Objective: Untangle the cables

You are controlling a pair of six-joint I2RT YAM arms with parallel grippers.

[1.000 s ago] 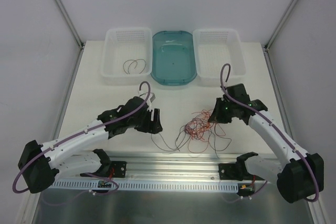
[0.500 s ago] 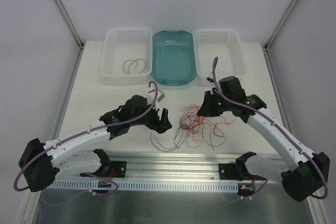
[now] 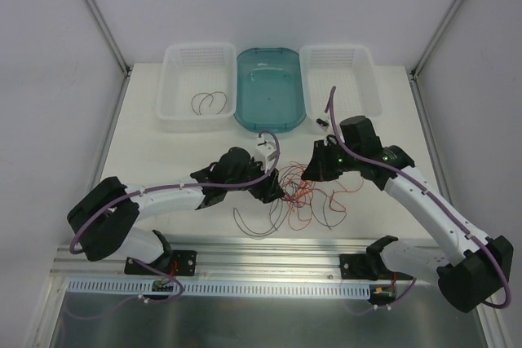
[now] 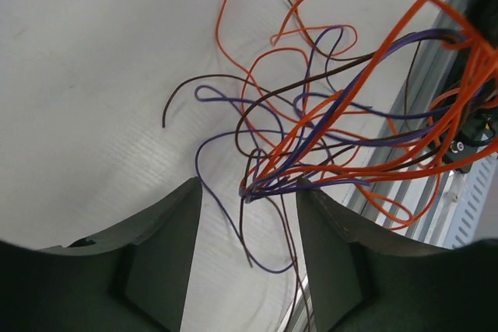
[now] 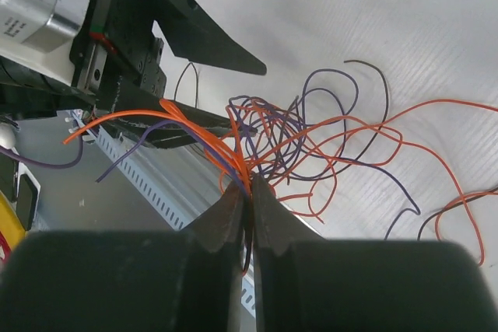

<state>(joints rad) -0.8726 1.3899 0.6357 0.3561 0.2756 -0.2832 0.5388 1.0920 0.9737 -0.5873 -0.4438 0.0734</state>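
A tangle of thin orange, dark brown and purple-blue cables lies on the white table between the two arms. My right gripper is shut on a bunch of the cables and holds it raised. My left gripper is open at the left edge of the tangle; the knot of cables sits just beyond the gap between its fingers, with loose ends hanging into it. Two dark cables lie in the left white basket.
A teal tray stands at the back centre, a second white basket at the back right. A metal rail runs along the table's near edge, close under the tangle.
My left gripper has moved right to the edge of the tangle. My right gripper moved up and left, lifting the bunch, then held.
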